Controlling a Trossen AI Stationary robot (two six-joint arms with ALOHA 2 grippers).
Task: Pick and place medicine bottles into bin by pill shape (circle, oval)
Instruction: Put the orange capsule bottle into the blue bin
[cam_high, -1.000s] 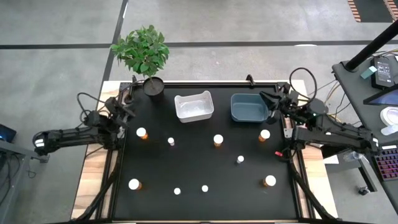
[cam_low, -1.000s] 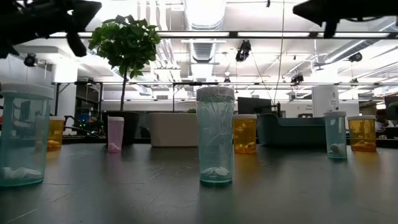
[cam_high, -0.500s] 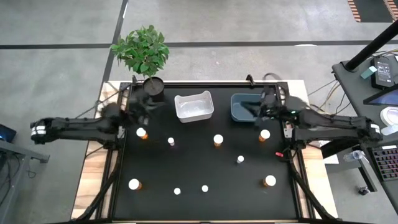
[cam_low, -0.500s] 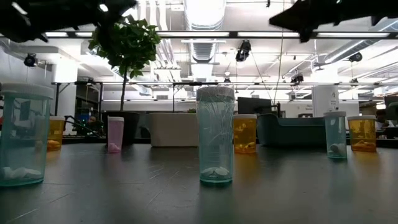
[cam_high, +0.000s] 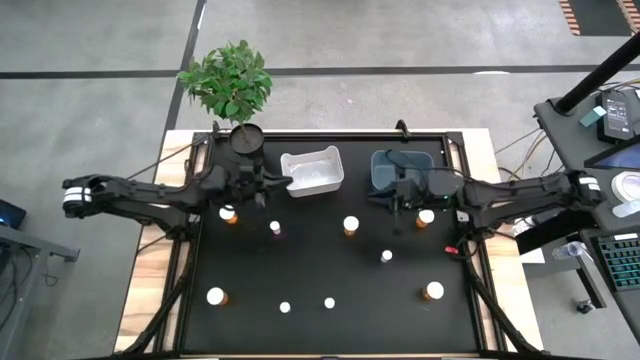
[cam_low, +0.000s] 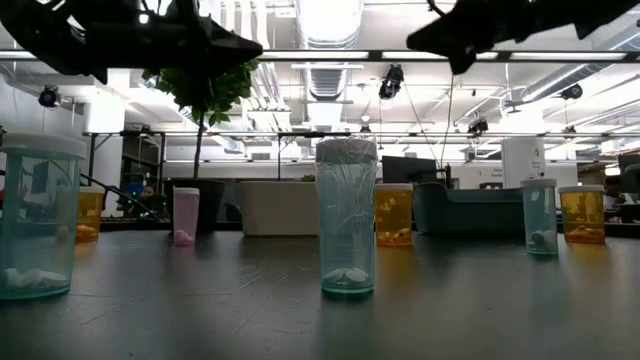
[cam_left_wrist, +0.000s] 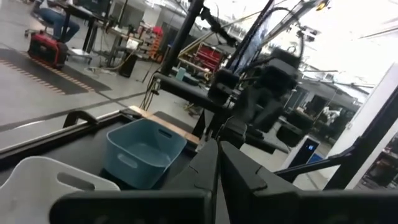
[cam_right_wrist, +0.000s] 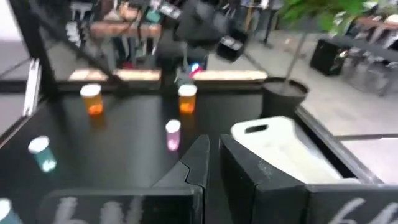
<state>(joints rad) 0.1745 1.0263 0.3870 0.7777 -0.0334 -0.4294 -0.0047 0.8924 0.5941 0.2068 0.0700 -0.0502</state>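
Several medicine bottles with white caps stand upright on the black table (cam_high: 330, 265): amber ones (cam_high: 228, 213) (cam_high: 350, 224) (cam_high: 425, 216) and small clear ones (cam_high: 274, 228) (cam_high: 386, 256), with more toward the near edge (cam_high: 216, 296) (cam_high: 434, 290). My left gripper (cam_high: 284, 184) hovers shut and empty between the far-left amber bottle and the white bin (cam_high: 312, 172); it also shows in the left wrist view (cam_left_wrist: 217, 155). My right gripper (cam_high: 386, 193) hovers shut and empty at the near side of the blue bin (cam_high: 400, 172); it also shows in the right wrist view (cam_right_wrist: 214, 155).
A potted plant (cam_high: 232, 85) stands at the far left, its pot (cam_high: 246, 140) beside the white bin. A small red object (cam_high: 447, 248) lies near the right edge. In the low view, clear bottles (cam_low: 346, 215) (cam_low: 36, 215) stand nearest the camera.
Both arms have swung in from the table's side edges toward its middle. My left gripper has gone toward the right edge, to the white bin. My right gripper has gone toward the left edge, along the blue bin. The bottles have stayed in place.
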